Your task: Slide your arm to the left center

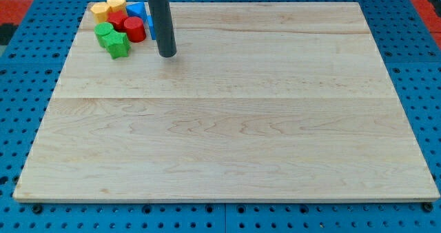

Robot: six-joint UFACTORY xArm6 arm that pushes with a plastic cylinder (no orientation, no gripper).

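My tip [167,54] rests on the wooden board [227,123] near the view's top left. The rod rises from it toward the view's top. A cluster of blocks lies just left of the tip: a red cylinder [134,29], a second red block [118,21] behind it, a green star-shaped block [118,45] and a green block [105,32] at the cluster's lower left, a yellow block [100,12] and a yellow heart-shaped block [116,4] at the top, and a blue block [137,12] partly hidden by the rod. The tip touches none of them.
The board lies on a blue perforated table [27,67]. Red matting [21,2] shows at the view's top corners.
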